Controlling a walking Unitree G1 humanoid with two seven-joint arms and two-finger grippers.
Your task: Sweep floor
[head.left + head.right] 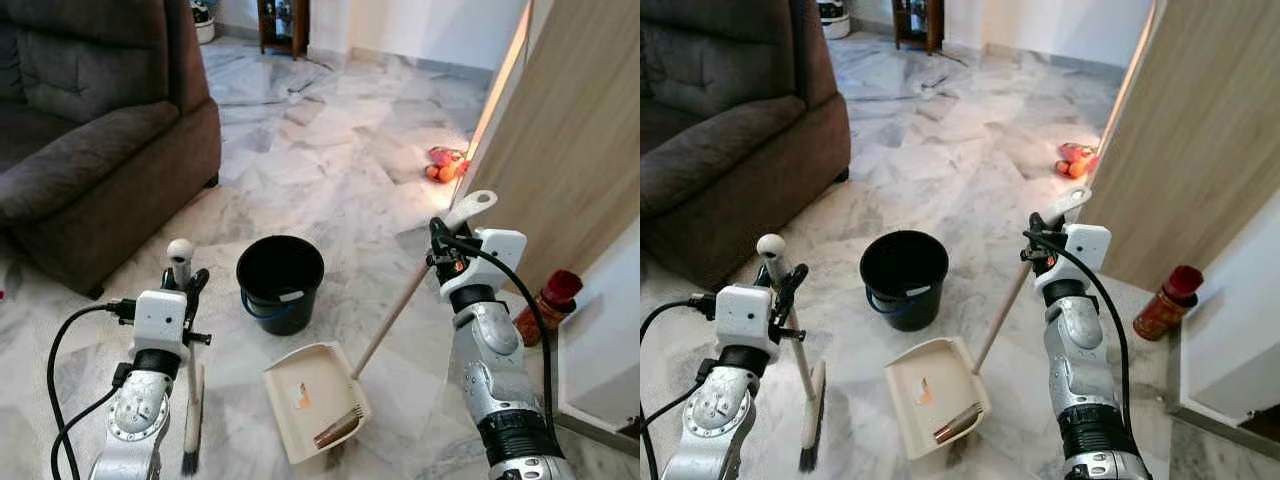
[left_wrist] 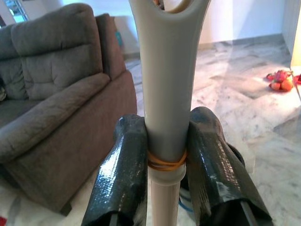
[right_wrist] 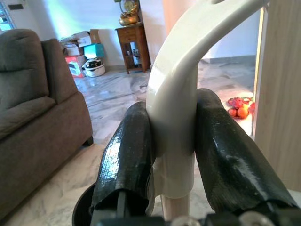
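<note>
The broom [image 1: 190,400] stands nearly upright on the marble floor, pale handle with a rounded grey top, dark bristles at the bottom touching the floor; the dustpan [image 1: 312,398] is cream, lying flat just beside it, its long wooden handle [image 1: 395,312] slanting up to a white grip; a brown cylinder [image 1: 338,430] lies at the pan's near edge

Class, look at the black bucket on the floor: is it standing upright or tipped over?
Upright. The black bucket rests on its base on the marble floor, with its round mouth facing up, just beyond the dustpan.
</note>
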